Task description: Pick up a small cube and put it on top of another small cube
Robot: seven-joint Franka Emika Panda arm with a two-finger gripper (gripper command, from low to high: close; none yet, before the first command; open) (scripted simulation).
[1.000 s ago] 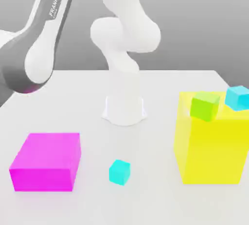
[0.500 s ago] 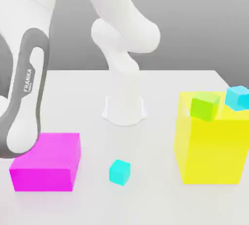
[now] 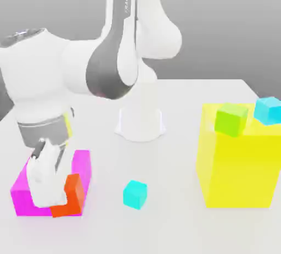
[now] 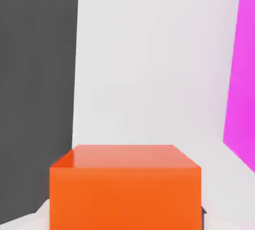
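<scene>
White table (image 3: pixel 181 225) under a plain grey backdrop; the gripper (image 3: pixel 55 195) is grasping the orange-red cube (image 3: pixel 70 197), apparently lifted, in front of the magenta block (image 3: pixel 81 162), while the turquoise cube (image 3: pixel 135 194) is sitting nearby on the tabletop

The only writing stands on the robot arm (image 3: pixel 123 33), on the upper white link, running along its length near the top of the exterior view. It is small and seen at an angle, and it seems to be the maker's name, FRANKA. The cubes and blocks carry no text.
</scene>
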